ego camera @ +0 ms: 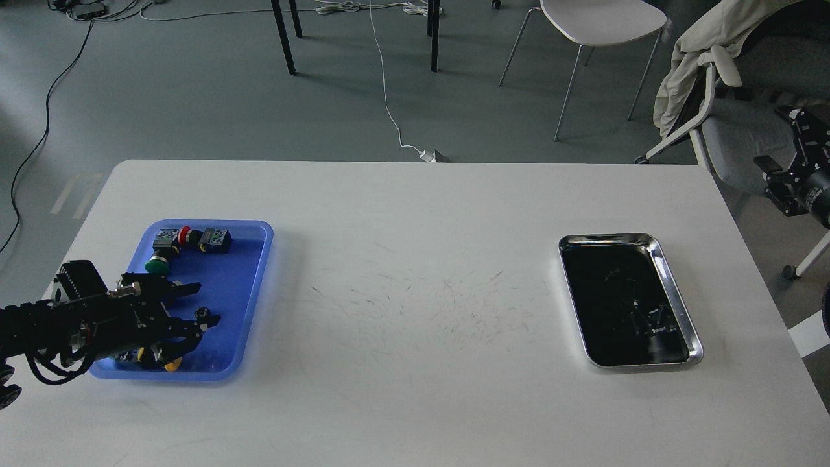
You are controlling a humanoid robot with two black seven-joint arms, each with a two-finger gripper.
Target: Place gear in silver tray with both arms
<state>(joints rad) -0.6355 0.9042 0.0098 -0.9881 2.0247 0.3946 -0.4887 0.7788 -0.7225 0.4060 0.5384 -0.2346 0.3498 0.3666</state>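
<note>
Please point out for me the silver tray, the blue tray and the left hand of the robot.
silver tray [678,295]: head view, on its right rim.
blue tray [233,285]: head view, on its bare blue floor.
left hand [206,303]: head view, midway between its two open fingertips.

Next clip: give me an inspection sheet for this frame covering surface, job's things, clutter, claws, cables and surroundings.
Surface: white table, fine dark scuff marks at its middle.
Job's things: silver tray at right, only reflections visible in its dark bottom; blue tray at left holds a small dark gear and push-button parts, one red, one green, one yellow.
Clutter: nothing seen on the bare tabletop.
Claws: left claw open over the blue tray, beside the gear; right claw off the table's right edge, state unclear.
Cables: white cable and black cable on the floor.
Surroundings: white chair, draped grey chair.
</note>
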